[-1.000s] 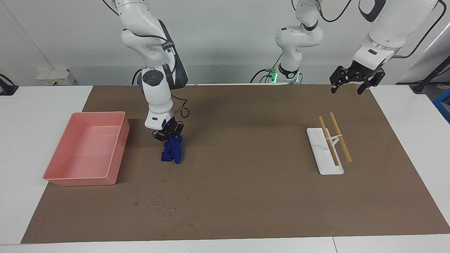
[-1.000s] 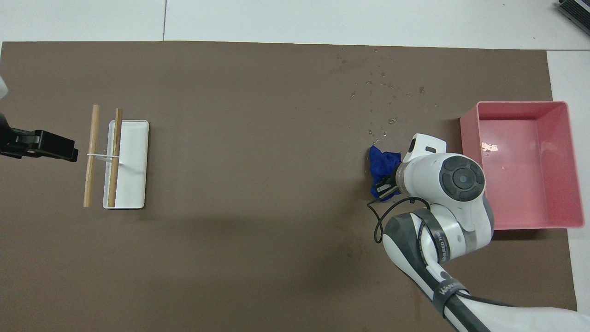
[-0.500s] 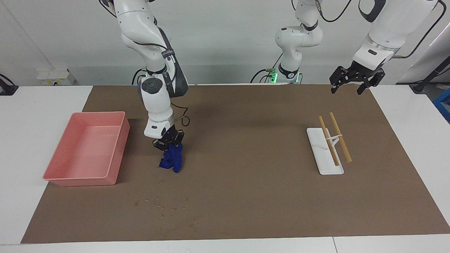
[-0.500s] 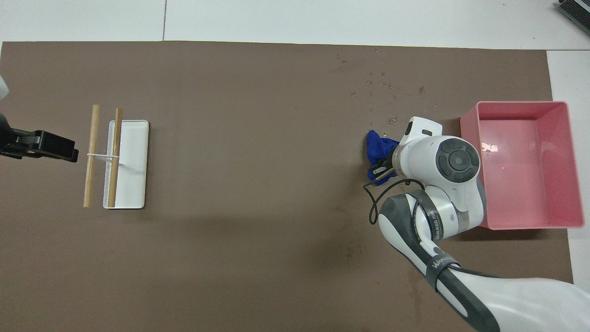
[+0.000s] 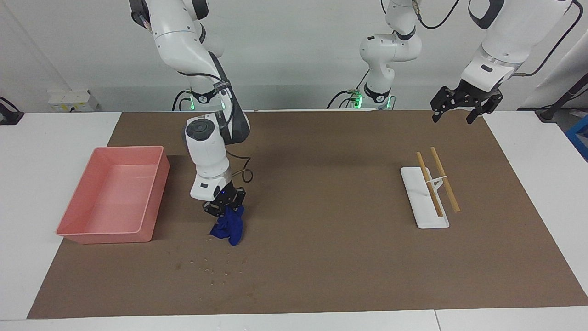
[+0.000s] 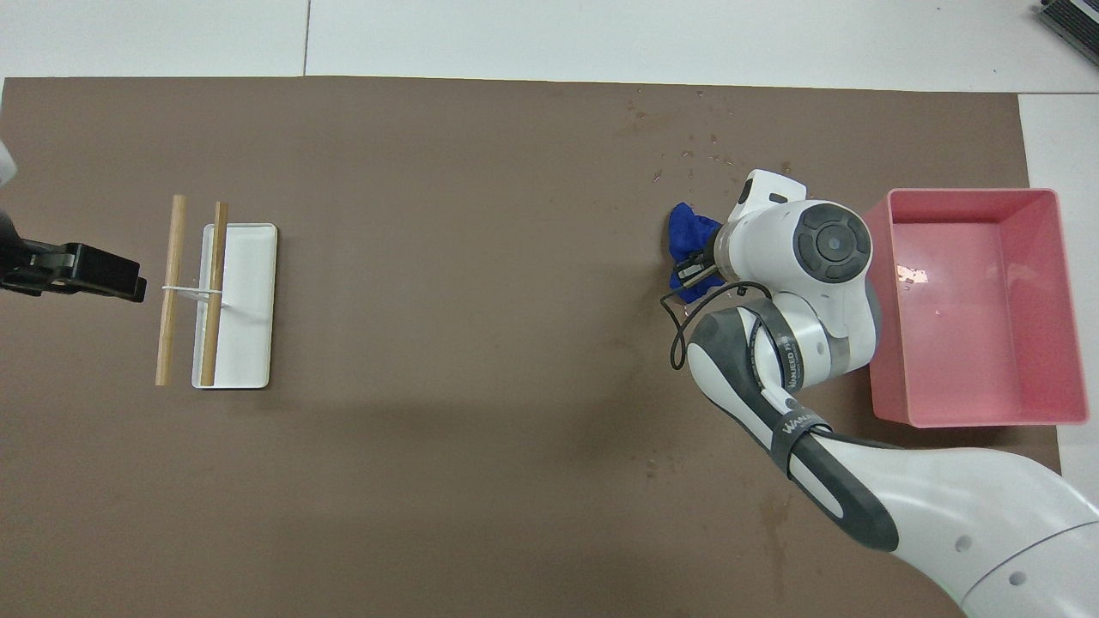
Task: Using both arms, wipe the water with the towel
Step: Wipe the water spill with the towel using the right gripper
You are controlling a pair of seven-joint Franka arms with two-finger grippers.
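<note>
Right hand (image 5: 223, 208) clamped on towel (image 5: 228, 227), fingertips hidden; left hand (image 5: 464, 104) spread apart.

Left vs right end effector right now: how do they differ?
The right end effector is shut on the towel, low over the mat beside the pink tray. The left end effector is open, holds nothing and waits raised over the mat's edge. Both are black and two-fingered.
</note>
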